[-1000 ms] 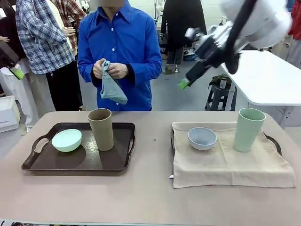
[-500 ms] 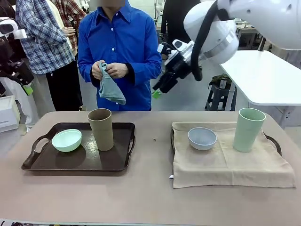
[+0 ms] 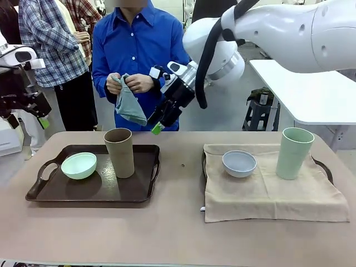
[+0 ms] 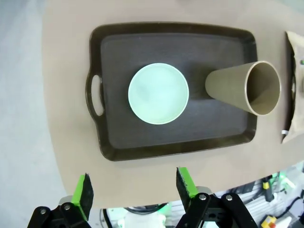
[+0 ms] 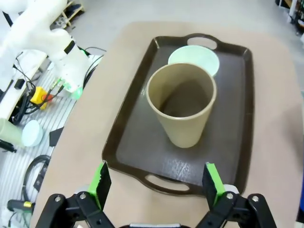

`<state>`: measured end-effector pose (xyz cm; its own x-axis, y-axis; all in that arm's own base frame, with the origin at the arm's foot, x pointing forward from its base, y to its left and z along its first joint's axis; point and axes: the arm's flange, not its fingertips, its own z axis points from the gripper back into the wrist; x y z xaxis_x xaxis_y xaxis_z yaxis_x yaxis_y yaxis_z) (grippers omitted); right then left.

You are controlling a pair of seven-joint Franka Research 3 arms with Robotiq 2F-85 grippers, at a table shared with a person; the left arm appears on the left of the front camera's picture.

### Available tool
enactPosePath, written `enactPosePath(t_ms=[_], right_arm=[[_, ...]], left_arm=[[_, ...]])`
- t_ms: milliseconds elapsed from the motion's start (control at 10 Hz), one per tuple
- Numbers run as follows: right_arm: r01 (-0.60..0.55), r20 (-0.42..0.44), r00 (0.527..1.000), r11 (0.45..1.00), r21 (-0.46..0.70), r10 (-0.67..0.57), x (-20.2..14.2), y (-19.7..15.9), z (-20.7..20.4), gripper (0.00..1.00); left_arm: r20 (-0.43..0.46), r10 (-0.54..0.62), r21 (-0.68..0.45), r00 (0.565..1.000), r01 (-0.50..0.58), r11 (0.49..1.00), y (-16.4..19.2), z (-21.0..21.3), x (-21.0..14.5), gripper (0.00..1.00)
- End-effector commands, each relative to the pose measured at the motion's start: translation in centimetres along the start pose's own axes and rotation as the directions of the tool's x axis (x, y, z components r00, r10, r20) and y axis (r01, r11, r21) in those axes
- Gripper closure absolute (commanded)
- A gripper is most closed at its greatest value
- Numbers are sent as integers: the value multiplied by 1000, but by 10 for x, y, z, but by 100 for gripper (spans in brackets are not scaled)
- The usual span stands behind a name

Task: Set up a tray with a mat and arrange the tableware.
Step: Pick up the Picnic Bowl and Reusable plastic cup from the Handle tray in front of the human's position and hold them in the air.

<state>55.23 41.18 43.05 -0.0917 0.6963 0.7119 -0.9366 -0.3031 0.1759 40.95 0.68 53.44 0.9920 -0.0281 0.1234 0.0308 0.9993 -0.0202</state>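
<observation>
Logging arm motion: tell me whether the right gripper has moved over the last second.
Yes. In the front view, the right gripper swung left and lower, from above the mat toward the tan cup.

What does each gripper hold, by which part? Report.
Neither holds anything: left gripper and right gripper are open and empty. The person's hands grip a teal cloth by its top.
</observation>
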Motion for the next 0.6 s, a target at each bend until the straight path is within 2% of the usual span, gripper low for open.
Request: enactPosePath(t_ms=[0,100,200,300,400,500], right_arm=[[37,-33,999,999,2,-37,3,-5,-6,0],[63,-38,997,998,-2,-63,0,-2,-13,0],[131,-59,989,989,-67,-135,-3,-1,-8,0],[29,-25,999,999,13,-28,2,1,-11,0],[29,-25,999,999,13,-28,2,1,-11,0],[29,-25,999,999,13,-28,2,1,-11,0]], left_arm=[[6,15,-35,1000,-15,999,-8,-9,2,8],[-6,14,-36,1000,-14,999,-10,-16,-2,8],[6,7,-37,1000,-7,999,-18,-17,-3,8],[-8,-90,-174,996,87,981,-35,-1,-20,8],[-19,-14,-21,1000,14,1000,-10,-13,0,8],[-19,-14,-21,1000,14,1000,-10,-13,0,8]])
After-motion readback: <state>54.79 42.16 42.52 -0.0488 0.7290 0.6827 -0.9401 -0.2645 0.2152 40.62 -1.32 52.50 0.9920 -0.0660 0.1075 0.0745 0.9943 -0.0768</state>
